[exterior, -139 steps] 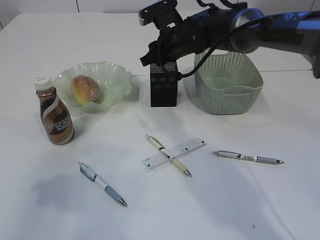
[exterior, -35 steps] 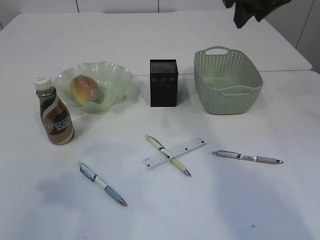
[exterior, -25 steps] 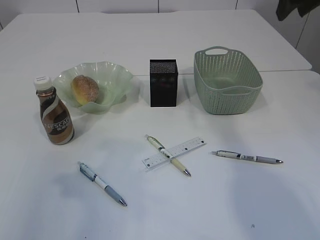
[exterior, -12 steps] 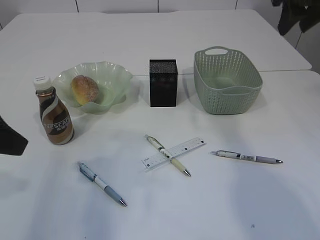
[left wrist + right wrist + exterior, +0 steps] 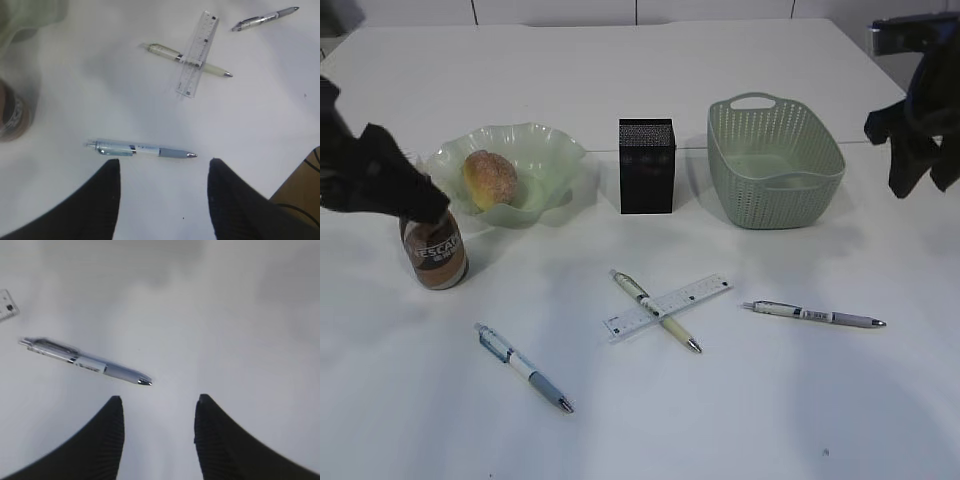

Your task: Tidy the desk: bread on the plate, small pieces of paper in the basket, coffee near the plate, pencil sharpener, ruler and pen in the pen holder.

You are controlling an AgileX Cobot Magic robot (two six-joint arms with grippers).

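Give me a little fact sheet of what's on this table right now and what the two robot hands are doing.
bread: on the green glass plate, bread
coffee bottle: upright, left of the plate
pen holder: upright between plate and basket
ruler: lying across a yellowish pen
blue pen: loose, front left
grey pen: loose, front right
left gripper: open, empty, above the blue pen
right gripper: open, empty, above the grey pen
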